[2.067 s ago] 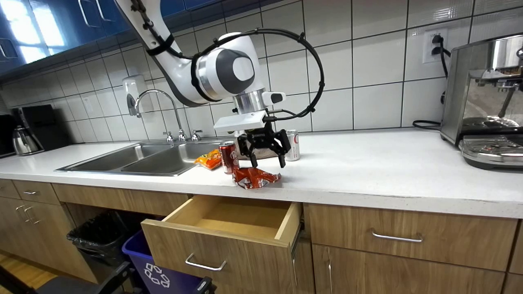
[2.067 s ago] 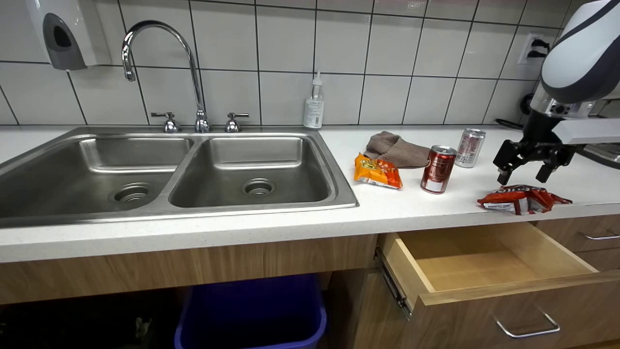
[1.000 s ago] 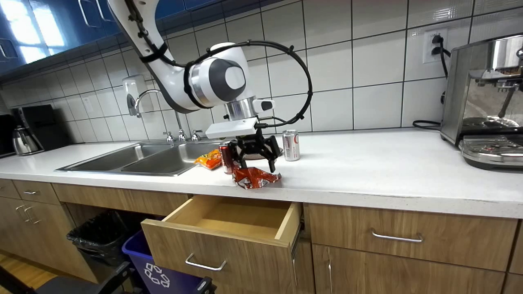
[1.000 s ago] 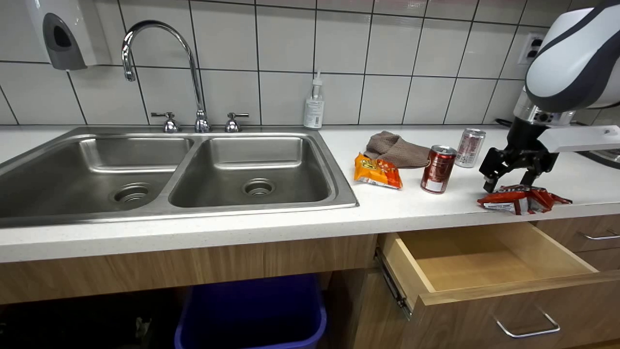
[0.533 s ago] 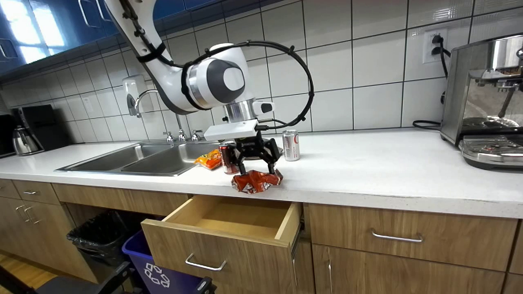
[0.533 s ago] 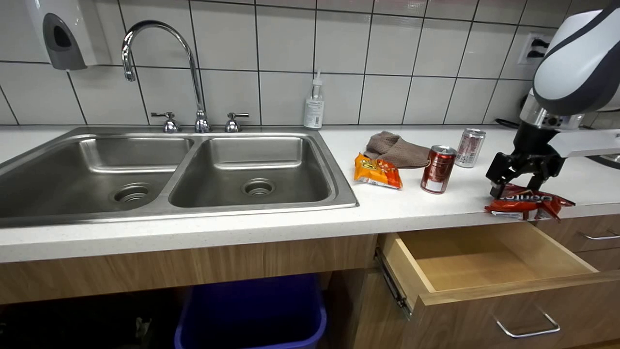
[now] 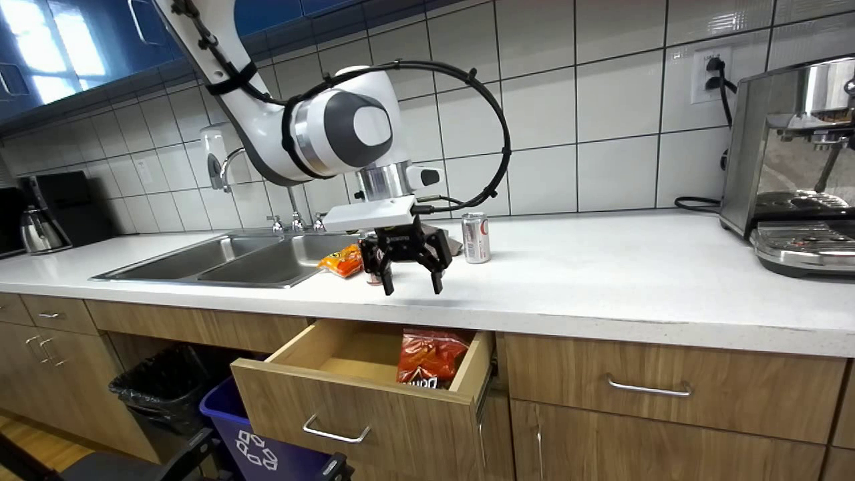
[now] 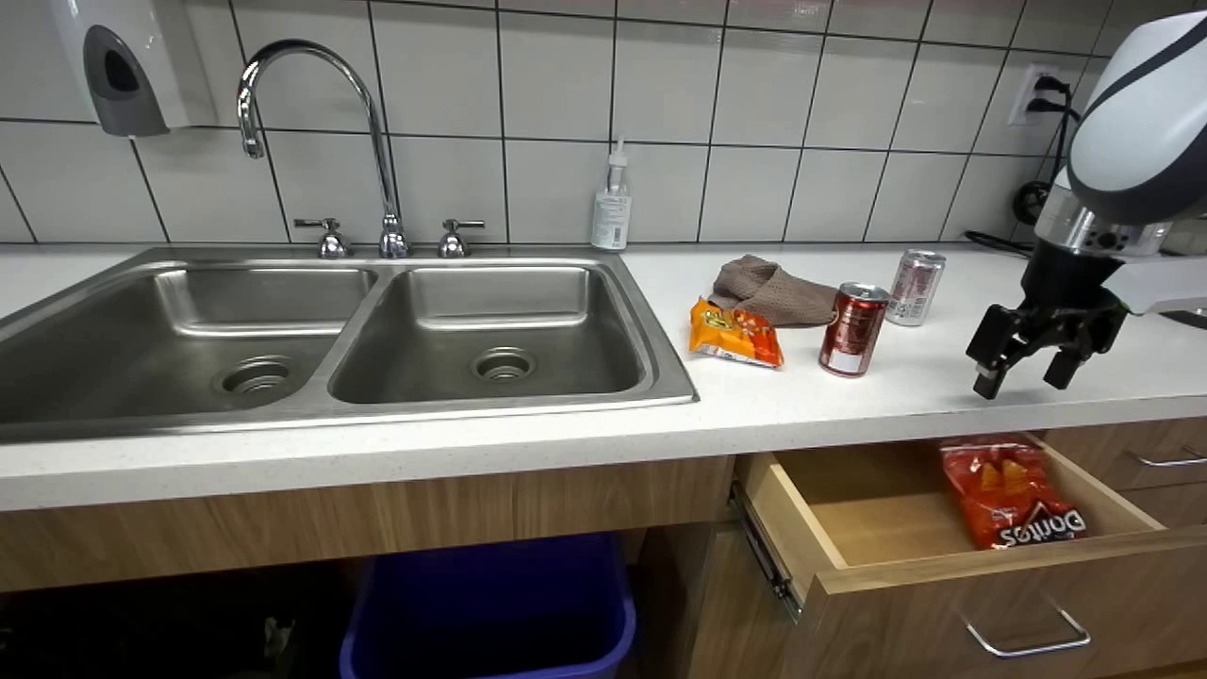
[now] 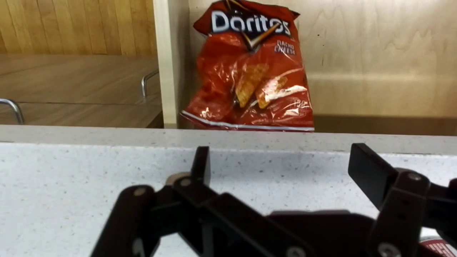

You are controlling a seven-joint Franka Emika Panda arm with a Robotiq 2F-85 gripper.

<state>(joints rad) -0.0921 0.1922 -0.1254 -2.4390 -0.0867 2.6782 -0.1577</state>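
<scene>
Red bag (image 8: 1011,492) now in drawer (image 8: 882,509)

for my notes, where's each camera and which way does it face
Exterior view: before the counter, facing drawer and coffee maker; arm and tool show.
Exterior view: before the sink, angled down; partial arm and tool at picture right.
Wrist view: on the arm, looking down past the tool's fingers at the bag.
Both exterior views share the sink.

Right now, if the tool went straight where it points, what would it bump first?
Probably the counter, near its front edge: the open tool points down over it, though depth is hard to judge.
</scene>
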